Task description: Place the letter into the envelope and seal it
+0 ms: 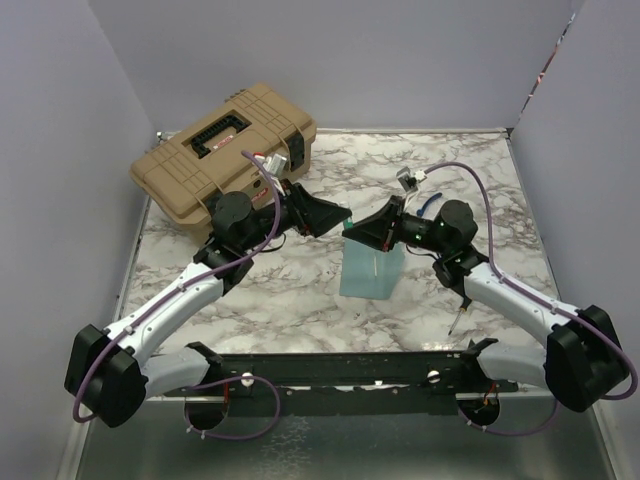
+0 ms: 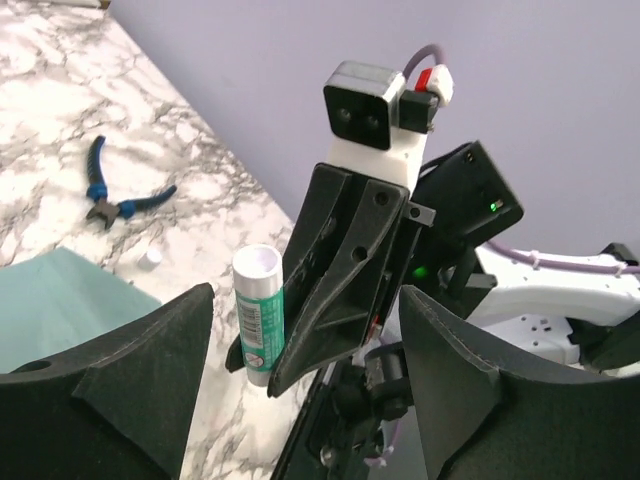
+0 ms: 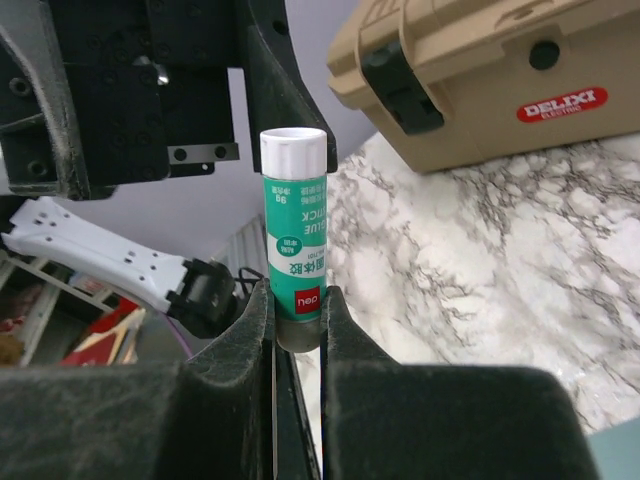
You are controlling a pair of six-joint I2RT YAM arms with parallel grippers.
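The teal envelope [image 1: 370, 270] lies flat on the marble table in front of both grippers; one corner of it shows in the left wrist view [image 2: 60, 300]. The cream letter is not in view. My right gripper [image 1: 352, 231] is shut on the base of a green glue stick [image 3: 295, 240] with a white top and holds it above the envelope's far edge. My left gripper [image 1: 335, 218] is open and empty. It faces the right gripper tip to tip, and the glue stick [image 2: 258, 315] stands just beyond its wide-spread fingers [image 2: 120, 390].
A tan toolbox [image 1: 225, 150] stands at the back left and also shows in the right wrist view [image 3: 480, 70]. Blue-handled pliers [image 1: 430, 205] lie behind the right gripper. A small white cap [image 2: 150, 259] lies on the table. A thin dark tool [image 1: 455, 315] lies by the right arm.
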